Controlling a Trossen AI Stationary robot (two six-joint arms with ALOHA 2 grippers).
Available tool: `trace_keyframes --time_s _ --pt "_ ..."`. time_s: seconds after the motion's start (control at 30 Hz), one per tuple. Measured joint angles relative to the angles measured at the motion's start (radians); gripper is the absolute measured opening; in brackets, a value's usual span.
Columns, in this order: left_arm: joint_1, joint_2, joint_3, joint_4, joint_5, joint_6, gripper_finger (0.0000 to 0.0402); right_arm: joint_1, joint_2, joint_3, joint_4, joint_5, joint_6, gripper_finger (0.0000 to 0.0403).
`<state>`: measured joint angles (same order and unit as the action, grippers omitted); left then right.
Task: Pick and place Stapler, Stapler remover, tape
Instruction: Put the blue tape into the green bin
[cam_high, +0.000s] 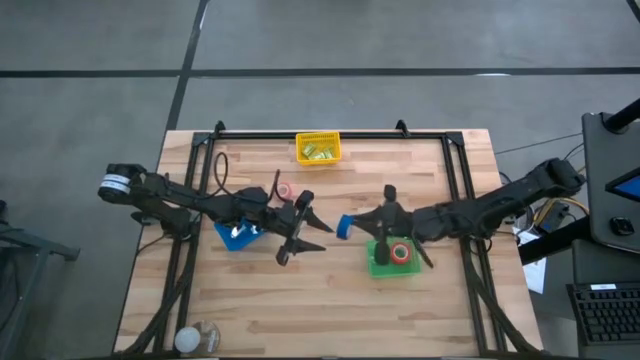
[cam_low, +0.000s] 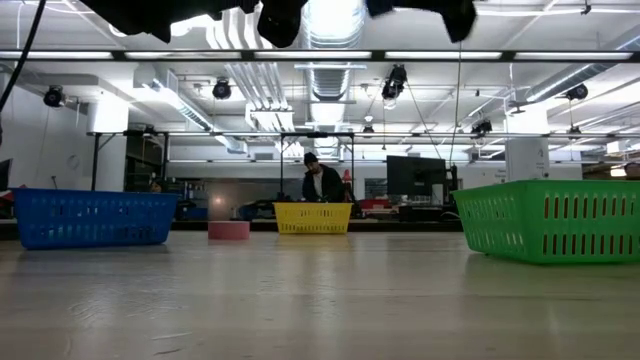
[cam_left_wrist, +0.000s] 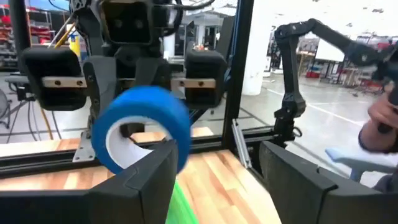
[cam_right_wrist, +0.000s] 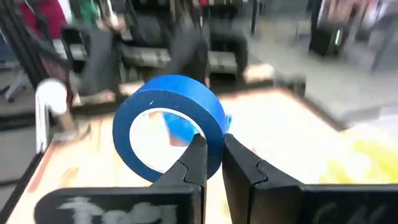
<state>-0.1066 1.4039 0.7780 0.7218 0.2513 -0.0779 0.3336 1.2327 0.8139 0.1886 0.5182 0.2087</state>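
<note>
Right gripper (cam_right_wrist: 212, 163) was clamped on the blue tape roll (cam_right_wrist: 171, 124) above mid-table. Left gripper (cam_left_wrist: 214, 180) stood released, fingers spread, just beside the roll.

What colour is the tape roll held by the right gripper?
Blue tape roll, pinched by the right gripper; clearest in the right wrist view.

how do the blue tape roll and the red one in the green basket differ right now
The blue tape roll is held in the air, pinched through its wall by the right gripper; the red tape roll lies in the green basket. The blue roll stands on edge, while the red one lies flat with its hole facing up. Both are ring-shaped with a pale centre.
</note>
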Motion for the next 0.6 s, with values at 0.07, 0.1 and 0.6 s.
trace_keyframes --time_s 0.07,0.1,0.6 --pt "0.002 0.000 0.000 -0.019 -0.006 0.016 0.0232 0.000 -0.048 0.000 -0.138 -0.021 0.096 0.0023" --pt "0.002 0.000 0.000 -0.030 -0.008 0.018 0.0231 -0.001 -0.072 0.000 -0.208 -0.030 0.154 0.0023" --pt "0.005 0.000 -0.001 -0.067 -0.016 0.026 0.0230 0.000 0.031 0.147 -0.949 -0.320 0.710 0.0023"
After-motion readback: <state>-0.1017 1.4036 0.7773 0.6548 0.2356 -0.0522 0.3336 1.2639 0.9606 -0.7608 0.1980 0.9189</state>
